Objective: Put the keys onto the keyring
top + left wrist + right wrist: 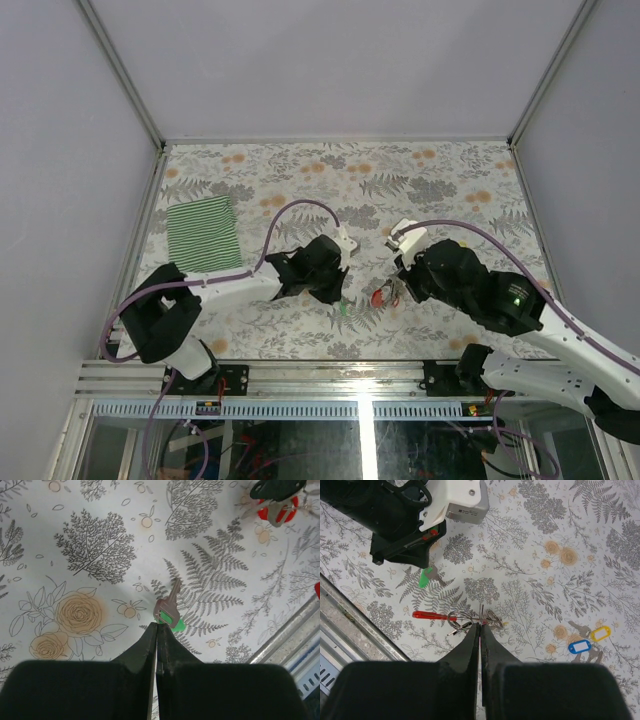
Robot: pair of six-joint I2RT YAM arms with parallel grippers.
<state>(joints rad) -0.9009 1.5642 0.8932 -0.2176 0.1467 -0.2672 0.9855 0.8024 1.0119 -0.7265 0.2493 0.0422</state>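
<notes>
The left gripper [157, 628] is hanging low over the floral tabletop [300, 170] with its fingers pressed together. Its tips are sitting right at the green plastic head of a green-headed key [169, 611]. That key is lying flat on the fern print near the tabletop's near edge, with its metal blade pointing away from the gripper.

Just to the right, the right gripper [480, 625] is also pressed together and holding the keyring [455, 617]. The keyring is hanging in the air as a red piece joined to a small tangle of wire rings, and the fingertips are meeting at the tangle's right end.

The two grippers are working close together, with the green-headed key between them and nearer the left one. Farther to the right, a blue key tag [579, 646] and a yellow key tag [601, 633] are lying with metal keys attached. A green striped cloth [203, 235] is lying well apart at the far left.
</notes>
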